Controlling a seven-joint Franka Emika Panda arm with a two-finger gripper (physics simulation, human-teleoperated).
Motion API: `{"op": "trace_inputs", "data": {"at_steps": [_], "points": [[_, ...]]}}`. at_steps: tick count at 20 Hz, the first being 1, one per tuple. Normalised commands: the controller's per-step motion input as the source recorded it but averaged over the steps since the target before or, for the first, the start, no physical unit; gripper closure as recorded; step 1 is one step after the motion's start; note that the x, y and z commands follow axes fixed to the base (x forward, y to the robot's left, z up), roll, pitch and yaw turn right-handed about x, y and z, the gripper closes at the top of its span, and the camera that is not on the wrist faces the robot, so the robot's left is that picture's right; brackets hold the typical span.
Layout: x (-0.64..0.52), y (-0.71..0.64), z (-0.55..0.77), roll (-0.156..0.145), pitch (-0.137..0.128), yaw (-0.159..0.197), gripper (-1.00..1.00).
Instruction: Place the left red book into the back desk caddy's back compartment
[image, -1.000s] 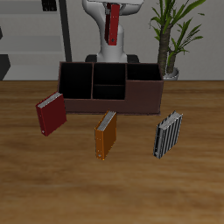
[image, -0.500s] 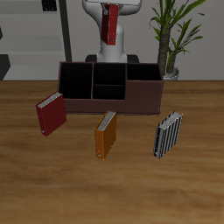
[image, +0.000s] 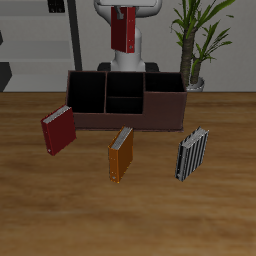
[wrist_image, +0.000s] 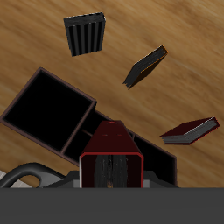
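The wooden table (image: 40, 220) (brown planks) bears the back desk caddy (image: 127, 101) and three books.

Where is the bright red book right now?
The bright red book hangs in the hand, high above the back desk caddy, in front of the robot's body.

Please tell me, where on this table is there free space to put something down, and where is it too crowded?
Bare wood lies between the three standing books and the table's front edge, also between the orange book and the striped book. It is crowded just before the back desk caddy, where the maroon book stands close to its wall.
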Motion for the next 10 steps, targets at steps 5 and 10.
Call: {"op": "trace_inputs", "data": {"at_steps": [5,10], "points": [[-0.11,0.17,-0.07,0.020,0.013,0.162,1.00],[-0.04,0.07,-0.07,0.008,0.015,0.079,1.00]]}}
